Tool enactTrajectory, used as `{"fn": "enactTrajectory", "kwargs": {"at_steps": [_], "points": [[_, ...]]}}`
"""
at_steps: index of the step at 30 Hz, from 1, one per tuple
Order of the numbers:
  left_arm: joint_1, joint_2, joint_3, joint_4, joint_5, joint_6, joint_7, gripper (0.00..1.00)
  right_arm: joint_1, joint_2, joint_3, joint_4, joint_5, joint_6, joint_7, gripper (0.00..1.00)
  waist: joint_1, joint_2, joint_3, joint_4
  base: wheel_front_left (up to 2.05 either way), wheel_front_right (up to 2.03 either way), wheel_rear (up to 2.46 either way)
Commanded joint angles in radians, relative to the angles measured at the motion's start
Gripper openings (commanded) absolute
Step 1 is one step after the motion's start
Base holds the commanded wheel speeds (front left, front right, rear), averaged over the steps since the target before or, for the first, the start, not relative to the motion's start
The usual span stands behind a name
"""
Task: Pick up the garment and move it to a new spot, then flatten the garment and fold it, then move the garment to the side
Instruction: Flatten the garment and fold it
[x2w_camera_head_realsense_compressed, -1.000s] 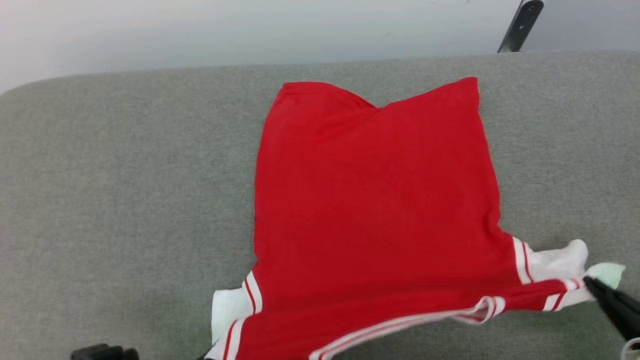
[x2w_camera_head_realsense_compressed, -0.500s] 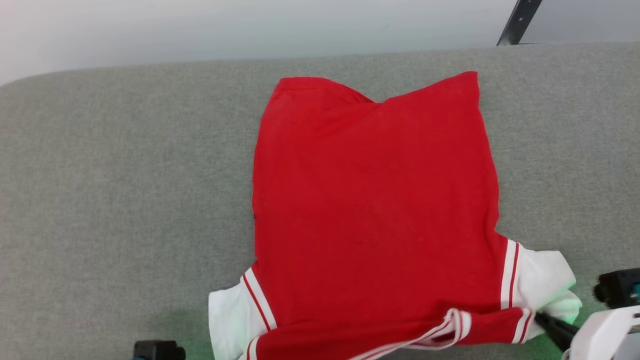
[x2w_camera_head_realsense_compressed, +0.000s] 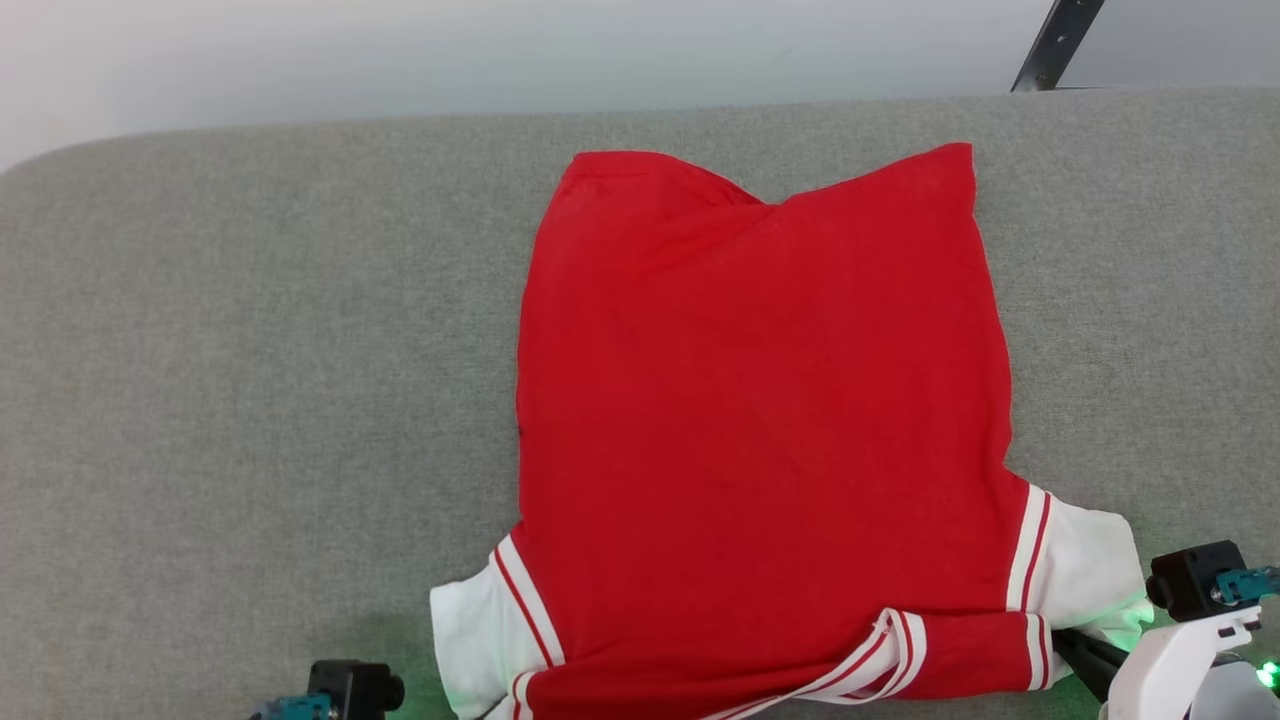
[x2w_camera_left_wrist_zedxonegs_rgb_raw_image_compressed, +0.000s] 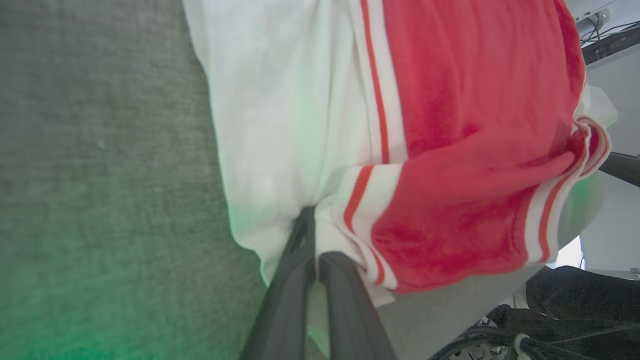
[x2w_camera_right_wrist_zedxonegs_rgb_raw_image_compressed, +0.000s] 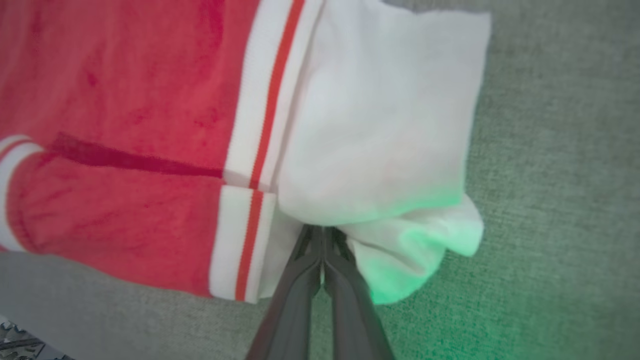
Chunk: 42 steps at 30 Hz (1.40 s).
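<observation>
The garment (x2w_camera_head_realsense_compressed: 760, 420), a bright red jersey, lies spread on the grey padded table (x2w_camera_head_realsense_compressed: 250, 350) with its hem at the far side. Its white sleeves with red-and-white striped trim lie at the near edge. In the left wrist view my left gripper (x2w_camera_left_wrist_zedxonegs_rgb_raw_image_compressed: 309, 216) is shut on the white left sleeve (x2w_camera_left_wrist_zedxonegs_rgb_raw_image_compressed: 280, 115) at its near edge. In the right wrist view my right gripper (x2w_camera_right_wrist_zedxonegs_rgb_raw_image_compressed: 321, 234) is shut on the bunched white right sleeve (x2w_camera_right_wrist_zedxonegs_rgb_raw_image_compressed: 380, 125). The head view shows my right gripper (x2w_camera_head_realsense_compressed: 1078, 648) low at the sleeve (x2w_camera_head_realsense_compressed: 1085, 565). The red collar band (x2w_camera_head_realsense_compressed: 900, 650) is rolled over along the near edge.
The table's far edge (x2w_camera_head_realsense_compressed: 300, 128) curves down at the left, with pale floor beyond. A dark metal strut (x2w_camera_head_realsense_compressed: 1058, 45) stands past the far right corner. The near table edge (x2w_camera_left_wrist_zedxonegs_rgb_raw_image_compressed: 450, 310) runs just under the garment, with dark cables (x2w_camera_left_wrist_zedxonegs_rgb_raw_image_compressed: 565, 320) below it.
Both grippers have come down at the near edge, keeping hold of the sleeves. The right sleeve has bunched up and the collar band has rolled over. The head view has shifted slightly.
</observation>
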Motion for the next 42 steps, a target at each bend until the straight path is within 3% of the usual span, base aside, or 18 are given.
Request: {"fn": "enactTrajectory", "kwargs": {"at_steps": [1,3,4,5,6,7,11,16,22,26,30,34,42], "points": [[0.0,-0.032,-0.021,0.069,-0.001,0.018,0.024,0.0,-0.006,0.025,0.044,0.048,0.003,-0.002,0.001,0.0,0.0,0.0,0.002,0.0,0.0,0.0,0.0],[-0.006,-0.037,-0.021,0.084,0.0,0.013,0.02,0.0,-0.015,0.016,0.053,0.054,0.004,-0.002,-0.012,0.0,0.0,0.0,0.001,-0.002,0.0,0.0,0.0],[-0.006,-0.039,-0.02,0.088,-0.001,0.01,0.018,0.0,-0.02,0.011,0.059,0.054,0.001,-0.002,-0.018,0.06,0.0,0.0,0.0,-0.003,0.0,0.0,0.0],[-0.006,-0.04,-0.019,0.091,-0.002,0.007,0.017,0.0,-0.024,0.006,0.062,0.049,-0.003,-0.002,-0.028,0.26,0.0,0.0,-0.002,-0.004,0.0,0.0,0.0],[-0.005,-0.043,-0.018,0.092,-0.004,0.002,0.015,0.0,-0.029,0.002,0.065,0.044,-0.003,-0.002,-0.036,0.58,0.0,0.0,-0.003,-0.006,0.0,0.0,0.0],[-0.004,-0.046,-0.017,0.09,-0.007,0.001,0.013,0.0,-0.033,-0.003,0.069,0.033,-0.001,-0.002,-0.046,1.0,0.0,0.0,-0.005,-0.007,0.0,0.0,0.0],[0.0,-0.05,-0.019,0.082,-0.004,0.005,0.007,0.0,-0.047,-0.033,0.038,-0.049,0.039,-0.002,-0.063,1.0,0.0,0.0,-0.011,-0.011,0.0,0.0,0.0],[-0.003,-0.051,-0.025,0.055,0.008,0.012,0.006,0.0,-0.095,-0.099,-0.049,-0.214,0.189,-0.002,0.009,1.0,0.0,0.0,-0.006,-0.006,0.0,0.0,0.0],[-0.058,-0.06,-0.028,0.012,0.037,0.014,0.018,0.0,-0.281,-0.141,-0.143,-0.244,0.163,-0.002,0.122,1.0,0.0,0.0,0.05,0.029,0.0,0.0,0.0],[-0.103,-0.07,-0.031,-0.016,0.059,0.012,0.025,0.0,-0.5,-0.098,-0.1,-0.127,0.084,-0.002,0.191,1.0,0.0,0.0,0.111,0.062,0.0,0.0,0.0],[-0.138,-0.079,-0.02,-0.043,0.074,0.018,0.011,0.0,-0.751,-0.036,-0.037,0.066,-0.012,-0.002,0.239,1.0,0.0,0.0,0.188,0.092,0.0,0.0,0.0],[-0.175,-0.099,-0.023,-0.063,0.093,0.012,0.013,0.0,-0.952,-0.015,0.036,0.28,-0.118,-0.002,0.304,1.0,0.0,0.0,0.263,0.134,0.0,0.0,0.0],[-0.209,-0.125,-0.024,-0.052,0.103,0.002,0.011,0.0,-1.165,-0.002,0.053,0.571,-0.233,-0.002,0.315,1.0,0.0,0.0,0.341,0.191,0.0,0.0,0.0]]}}
